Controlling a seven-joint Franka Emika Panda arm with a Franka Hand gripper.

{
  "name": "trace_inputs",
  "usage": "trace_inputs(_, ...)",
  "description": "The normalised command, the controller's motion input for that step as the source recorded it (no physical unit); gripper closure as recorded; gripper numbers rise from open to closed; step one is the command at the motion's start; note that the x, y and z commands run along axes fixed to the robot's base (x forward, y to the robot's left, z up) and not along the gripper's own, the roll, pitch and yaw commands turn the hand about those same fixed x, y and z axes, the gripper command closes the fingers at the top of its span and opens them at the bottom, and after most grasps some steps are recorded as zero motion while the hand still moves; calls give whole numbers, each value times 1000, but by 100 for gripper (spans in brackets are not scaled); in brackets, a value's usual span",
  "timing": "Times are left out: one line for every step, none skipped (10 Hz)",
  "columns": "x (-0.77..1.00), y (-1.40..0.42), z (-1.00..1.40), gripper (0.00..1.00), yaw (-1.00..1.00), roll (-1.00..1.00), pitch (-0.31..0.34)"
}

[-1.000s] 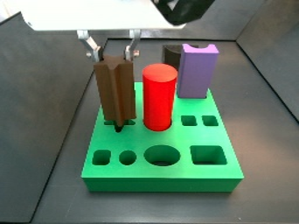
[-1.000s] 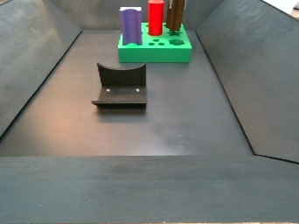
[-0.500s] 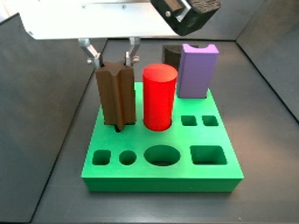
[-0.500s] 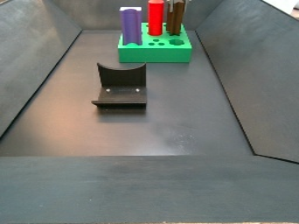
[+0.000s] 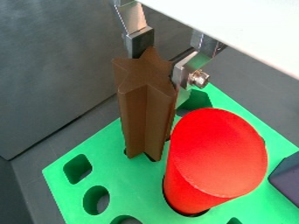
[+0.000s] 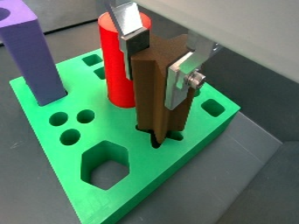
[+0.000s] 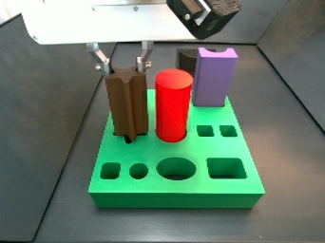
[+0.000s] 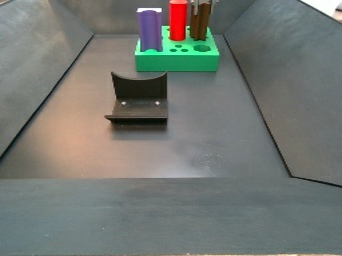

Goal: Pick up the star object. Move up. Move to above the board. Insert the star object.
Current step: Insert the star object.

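**Standing on the board: the star object, with the gripper at its top**

Standing upright on the board (image 7: 178, 176), the star object (image 7: 124, 106) has its lower end at the top of a hole near the board's back left corner, seen in a side view. It is a tall brown piece with ridges and grooves down its sides. In both wrist views its foot sits on top of the cut hole in the green top (image 5: 142, 114) (image 6: 162, 101).

The gripper (image 7: 121, 55) is right above the star object. Its 2 silver fingers (image 6: 184, 79) stand one on each side of the star's top. In a wrist view the fingers (image 5: 136, 39) look spread a little, and I cannot tell if the pads touch the brown sides. So the jaws look slightly apart, not squeezing, but that is not sure.

Just to the right of the star object stands the red cylinder (image 7: 173, 104), in the board, close beside the star. Further right, at the board's back right corner, stands the purple notched block (image 7: 218, 74).

Along the board's front edge there are empty holes (image 7: 177, 171): small ones, 1 big round one and 1 square one.

In a side view the board (image 8: 194, 62) sits at the far end of the dark floor (image 8: 160, 140). The fixture (image 8: 138, 97) stands nearer, well apart from the board.
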Motion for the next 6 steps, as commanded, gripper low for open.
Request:
trace_inputs(83, 0, -137, 100, -203, 23, 27)
trace_inputs(137, 0, -129, 100, -343, 0, 24)
trace_inputs(0, 0, 0, 100, -17, 0, 0)
trace_inputs(63, 0, -97, 100, -17, 0, 0)
trace_inputs(80, 86, -6, 100, 0, 0, 34)
trace_inputs(134, 177, -34, 100, 0, 26, 63)
